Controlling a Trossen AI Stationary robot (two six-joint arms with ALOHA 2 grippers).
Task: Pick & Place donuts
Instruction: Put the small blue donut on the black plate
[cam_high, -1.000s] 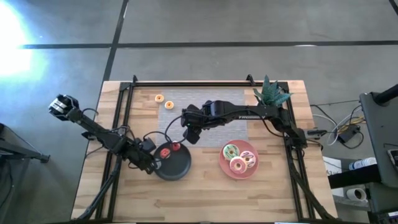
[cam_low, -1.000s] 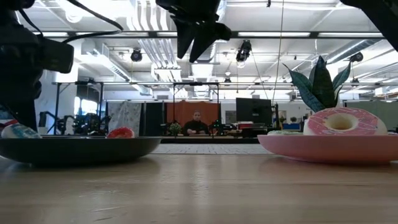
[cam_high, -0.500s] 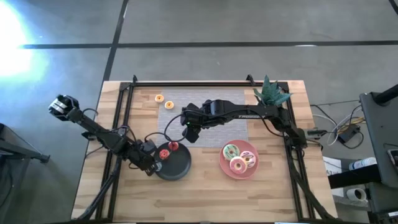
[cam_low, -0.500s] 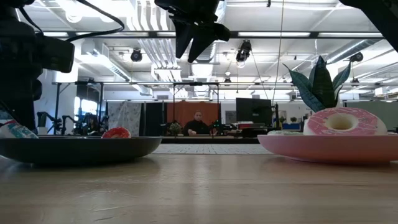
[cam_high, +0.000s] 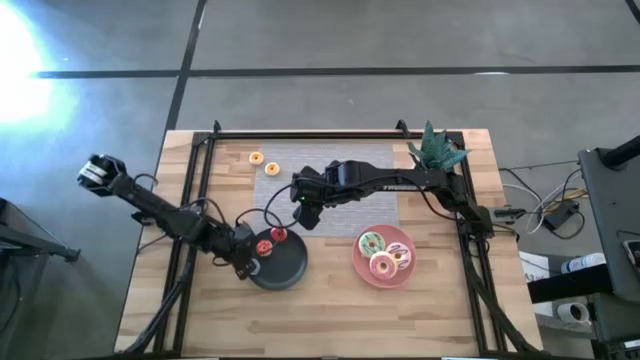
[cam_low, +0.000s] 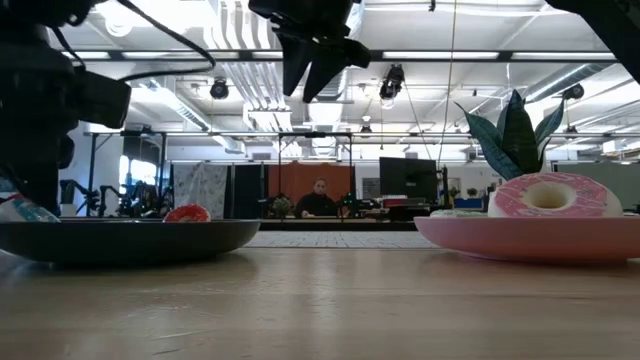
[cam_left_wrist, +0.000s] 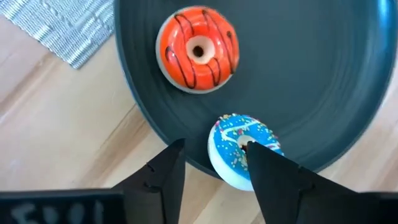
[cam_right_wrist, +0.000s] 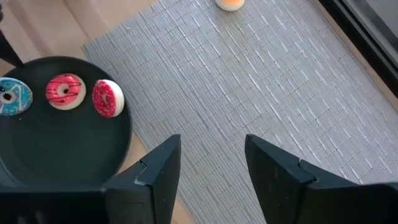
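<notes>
Spread left jaws (cam_left_wrist: 211, 171) beside glossy blue donut (cam_left_wrist: 242, 149)

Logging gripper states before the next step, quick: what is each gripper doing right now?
Left gripper: open, empty, fingers over the black plate's rim beside the blue donut.
Right gripper: open, empty, above the grey mat.

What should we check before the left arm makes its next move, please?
1. Left hand open: ok.
2. Blue donut on the black plate: ok, but right at the rim.
3. Blue donut clear of the left fingers: cannot tell; one finger overlaps it.
4. Right hand open and empty above the grey mat: ok.
5. All donuts plated: not ok; two orange donuts lie off the plate.
</notes>
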